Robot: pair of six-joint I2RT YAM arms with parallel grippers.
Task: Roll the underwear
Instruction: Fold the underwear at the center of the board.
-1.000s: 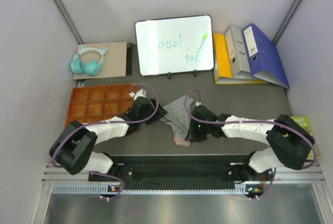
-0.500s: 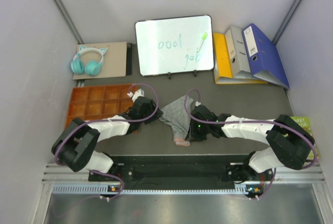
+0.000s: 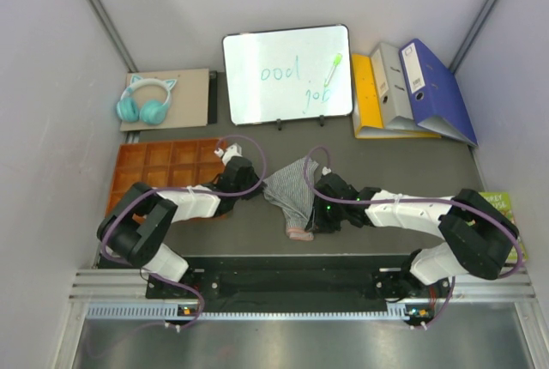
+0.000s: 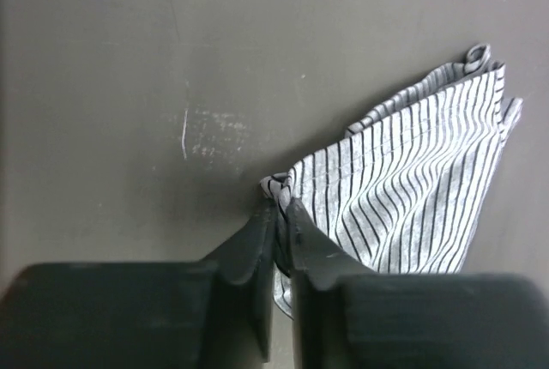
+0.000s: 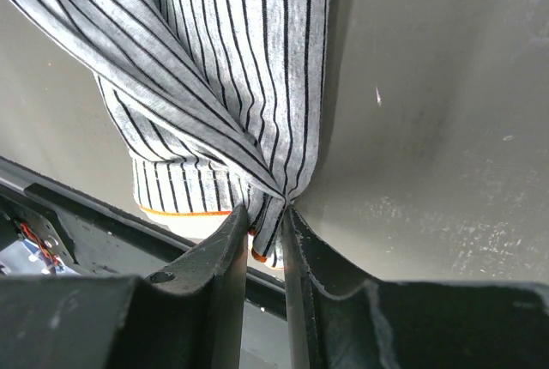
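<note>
Two grips on the boxers (image 4: 412,189)
Left tool (image 4: 281,208) pinches a corner; right tool (image 5: 266,214) (jaws nearly together) clenches a bunched edge.

A white board (image 3: 286,75) stands at 12 o'clock. Blue headphones (image 3: 144,101) at 10. An orange tray (image 3: 137,172) at 9. Maybe a green book (image 3: 504,206) at 3.

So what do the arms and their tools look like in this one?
Both the left arm and right arm have white links between bulky black joints, each trailed by a looping purple cable. A small green light glows on the right one. The left tool and right tool have matte black, wedge-shaped fingers.
</note>
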